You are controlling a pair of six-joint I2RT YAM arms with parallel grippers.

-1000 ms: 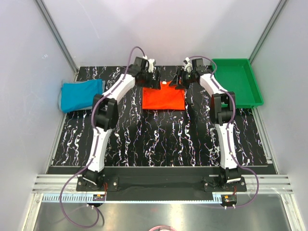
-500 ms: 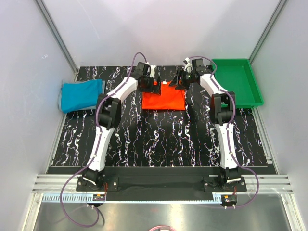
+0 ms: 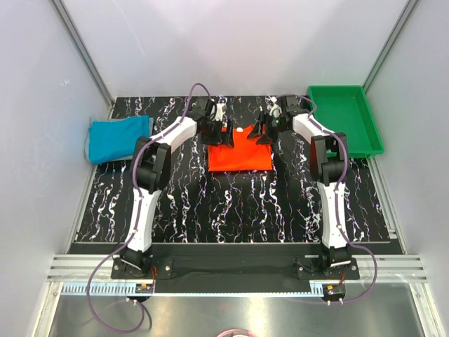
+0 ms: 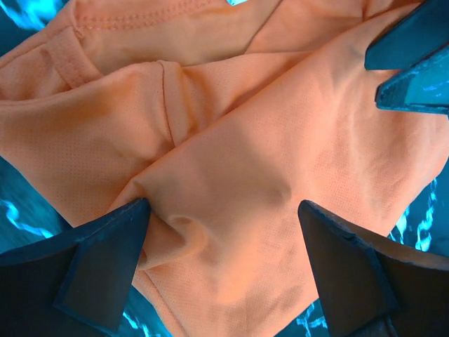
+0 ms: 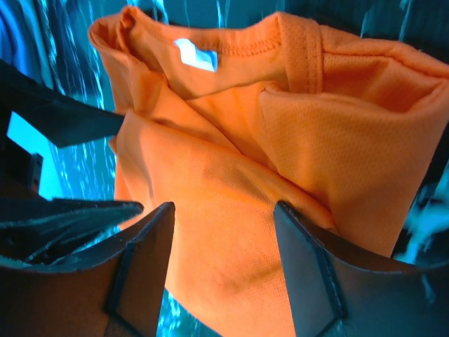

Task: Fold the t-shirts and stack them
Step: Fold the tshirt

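Right now we have both tools down at the far, collar end of the orange-red t-shirt (image 3: 240,151). It lies partly folded at the far middle of the tabletop (image 3: 231,203). The teal-blue t-shirt (image 3: 119,138) lies flat and neatly folded at the left edge, well apart, and the green tray (image 3: 344,116) stands to the right.

The left tool (image 3: 219,133) stands wide open. In its wrist view the fingers straddle a puckered ridge of orange cloth and pinch nothing. The right tool (image 3: 261,133) also has its jaws apart, pressed on the layered cloth just beside the collar (image 5: 231,42), and we see no cloth clamped between them.

We judge the step in hand to be sliding the folded t-shirt over the tabletop towards the near side, with open fingers pressed on it. To do it well, we want each tool to press at matching spots on either side of the collar. Each should press firmly enough to move every layer, because dragging only the top sheet would pull the tucked sleeve loose. We would move both together and keep the cloth down on the tabletop. Sliding the shirt evenly should stop the cloth stretching or skewing between the tools. The ridge under the left tool deserves flattening or avoiding first.
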